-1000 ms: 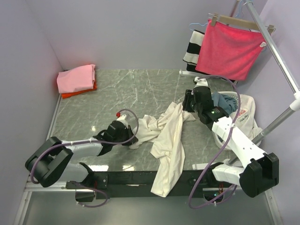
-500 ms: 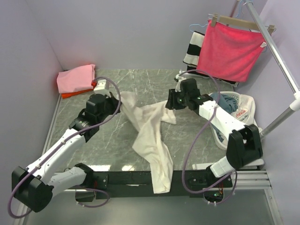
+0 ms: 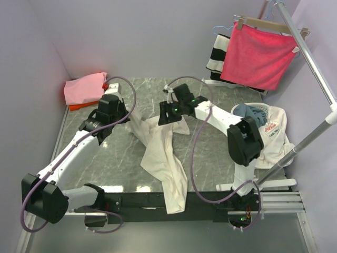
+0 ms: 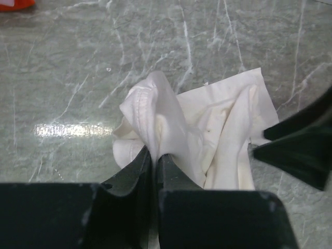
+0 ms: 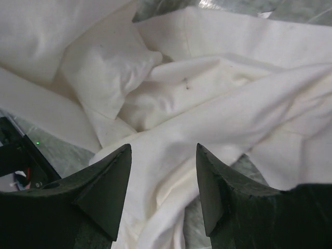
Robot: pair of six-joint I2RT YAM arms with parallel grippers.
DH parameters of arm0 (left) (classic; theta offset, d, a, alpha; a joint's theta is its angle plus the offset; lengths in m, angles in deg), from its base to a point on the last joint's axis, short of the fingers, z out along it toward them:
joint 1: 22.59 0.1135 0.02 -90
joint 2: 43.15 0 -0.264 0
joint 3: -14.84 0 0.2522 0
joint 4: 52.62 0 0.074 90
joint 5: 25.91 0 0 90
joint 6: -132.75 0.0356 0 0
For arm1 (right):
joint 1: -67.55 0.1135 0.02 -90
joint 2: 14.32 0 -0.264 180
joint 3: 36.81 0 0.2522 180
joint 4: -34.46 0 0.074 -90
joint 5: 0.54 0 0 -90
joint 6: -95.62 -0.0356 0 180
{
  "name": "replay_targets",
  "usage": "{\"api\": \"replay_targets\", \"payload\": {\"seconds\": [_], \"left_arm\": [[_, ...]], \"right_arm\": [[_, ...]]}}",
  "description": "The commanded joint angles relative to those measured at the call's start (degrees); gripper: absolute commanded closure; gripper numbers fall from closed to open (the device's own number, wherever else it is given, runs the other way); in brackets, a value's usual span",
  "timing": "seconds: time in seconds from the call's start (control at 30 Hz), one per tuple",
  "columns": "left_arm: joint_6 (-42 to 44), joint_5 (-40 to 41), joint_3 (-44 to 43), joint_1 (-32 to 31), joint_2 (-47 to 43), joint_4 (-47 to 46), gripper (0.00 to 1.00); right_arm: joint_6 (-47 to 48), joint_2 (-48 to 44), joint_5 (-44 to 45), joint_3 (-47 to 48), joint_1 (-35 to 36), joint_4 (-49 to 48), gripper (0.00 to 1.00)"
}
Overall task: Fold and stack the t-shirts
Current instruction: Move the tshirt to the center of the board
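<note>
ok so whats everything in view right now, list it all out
cream t-shirt: 1, cream, crumpled mid-table, one end over the near edge
pink t-shirt: 1, pink, folded, far left corner
orange-red t-shirt: 1, orange-red, folded, under the pink one
red cloth: 1, bright red, on a wooden hanger, far right
striped cloth: 1, black and white, beside the red cloth
blue-grey cloth: 1, right side
white cloth with red print: 1, right edge
metal rack: 1, silver, right
table: 1, grey-green marbled
left gripper: 1, black, shut on the cream t-shirt
right gripper: 1, black, open above it
</note>
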Motion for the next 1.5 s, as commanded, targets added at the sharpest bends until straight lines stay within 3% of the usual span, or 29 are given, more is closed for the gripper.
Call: {"api": "replay_targets", "payload": {"seconds": [0.0,0.23,0.33,0.37,0.4,0.57,0.8,0.93,1.2,1.23,1.27,1.3,1.33,1.37,1.43,1.47], "left_arm": [[1.39,-3.00,-3.39,0.31,1.94,-1.73,0.92],[1.22,-4.94,-4.09,0.22,4.41,-2.08,0.93],[1.22,-4.94,-4.00,0.31,4.32,-2.26,0.93],[1.39,-4.94,-3.92,0.22,4.32,-2.34,0.93],[1.39,-4.85,-3.91,0.31,4.24,-2.26,0.93],[2.36,-3.28,-5.23,0.92,3.80,-0.85,0.99],[3.59,2.61,-8.04,4.70,-0.68,3.63,0.99],[3.42,5.07,-10.15,8.83,-3.85,6.52,0.99],[2.01,11.75,-9.01,11.56,-7.54,7.41,0.98],[2.10,11.58,-8.40,11.65,-8.67,7.15,0.97],[2.18,11.15,-8.05,11.56,-9.12,6.19,0.80],[2.45,10.53,-7.78,11.65,-9.56,5.75,0.70],[2.62,8.27,-7.35,11.65,-10.26,5.48,0.64],[2.80,7.11,-6.99,11.56,-10.44,4.87,0.57],[2.98,3.26,-6.29,11.56,-10.53,4.25,0.50],[2.98,2.28,-6.11,11.56,-10.44,4.16,0.54]], "right_arm": [[0.73,5.40,6.26,5.20,4.70,7.27,0.40],[-0.15,12.79,21.45,11.88,9.80,14.57,0.41],[-0.76,11.66,26.12,10.74,10.07,14.40,0.75],[-0.94,11.05,28.30,9.87,10.07,13.87,0.95],[-0.94,9.47,29.20,8.82,9.98,13.52,1.00],[-0.59,-0.71,32.89,0.30,8.49,8.87,1.00],[-2.17,-24.69,39.83,-18.50,0.15,9.03,1.00],[-5.06,-31.31,43.78,-25.11,-6.62,11.67,1.00],[-15.08,-38.96,51.16,-32.23,-7.51,10.53,1.00],[-15.18,-40.10,52.48,-32.85,-7.51,10.27,1.00],[-15.18,-41.94,53.97,-33.81,-7.95,9.83,1.00],[-15.27,-42.57,54.34,-33.91,-8.12,9.91,1.00],[-15.18,-42.92,54.43,-33.91,-8.30,10.17,0.78],[-15.09,-43.45,54.43,-33.82,-8.21,10.26,0.66],[-14.83,-43.80,53.91,-34.08,-8.21,9.83,0.59],[-14.65,-44.24,53.47,-34.52,-8.21,8.69,0.53]]}}
